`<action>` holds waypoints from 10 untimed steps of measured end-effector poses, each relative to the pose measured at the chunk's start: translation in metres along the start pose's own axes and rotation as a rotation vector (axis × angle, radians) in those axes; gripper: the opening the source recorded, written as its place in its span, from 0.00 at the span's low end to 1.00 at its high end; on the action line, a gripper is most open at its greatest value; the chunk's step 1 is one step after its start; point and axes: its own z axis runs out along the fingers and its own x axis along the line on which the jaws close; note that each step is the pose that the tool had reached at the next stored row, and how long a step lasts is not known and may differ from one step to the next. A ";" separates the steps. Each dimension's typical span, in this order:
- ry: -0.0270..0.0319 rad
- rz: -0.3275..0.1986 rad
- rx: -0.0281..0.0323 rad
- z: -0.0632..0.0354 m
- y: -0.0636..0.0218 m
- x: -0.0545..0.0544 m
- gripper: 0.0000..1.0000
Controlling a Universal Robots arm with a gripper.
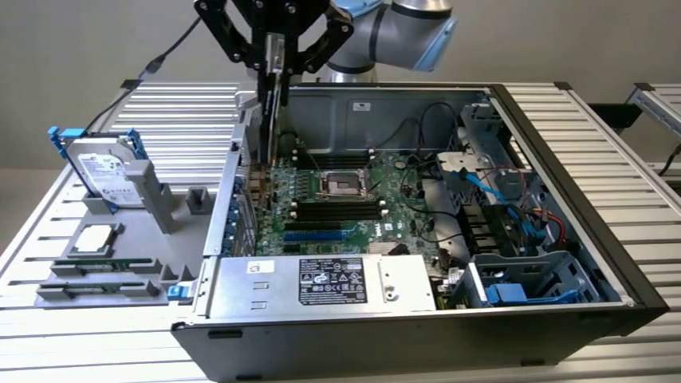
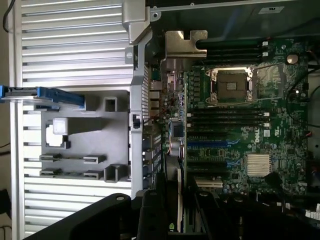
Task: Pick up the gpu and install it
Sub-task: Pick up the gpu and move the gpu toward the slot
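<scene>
Hanging from the gripper [image 1: 279, 60], the gpu [image 1: 277, 112] was up in the air over the rear-wall side of the open PC case [image 1: 596, 199], at the exterior view's left. It was not yet touching the motherboard [image 1: 340, 199]. Jaws were pinching its upper edge, one per face. Card stood on edge w/ flat faces vertical and the thin edge toward the ext. camera. Long axis looked to run roughly level, from jaws toward the case's far side wall. In the wrist view a silvery notched tab [image 2: 185, 42], prob. its end bracket, sat at the end away from the jaws, near the case's rear wall. Couldn't be sure it belonged to the card.

Step, by my read: pick-up done, install at the approach/align stage, card not seated. Seating would call for the connector edge parallel to and right over an expansion slot [image 1: 319, 237], bracket end to the rear wall, then a straight push down w/o tilt.

Further out, the hard drive [image 1: 101, 171] stood in its fixture on the tabletop [image 1: 181, 112], well apart from the card.
</scene>
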 end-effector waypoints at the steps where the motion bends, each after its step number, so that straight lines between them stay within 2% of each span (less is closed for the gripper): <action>1: 0.0004 0.000 0.0000 -0.0006 0.0002 -0.004 0.27; 6: 0.0013 -0.006 0.0007 -0.0002 0.0014 -0.024 0.27; 10: 0.0018 -0.013 0.0019 0.0062 0.0046 -0.030 0.27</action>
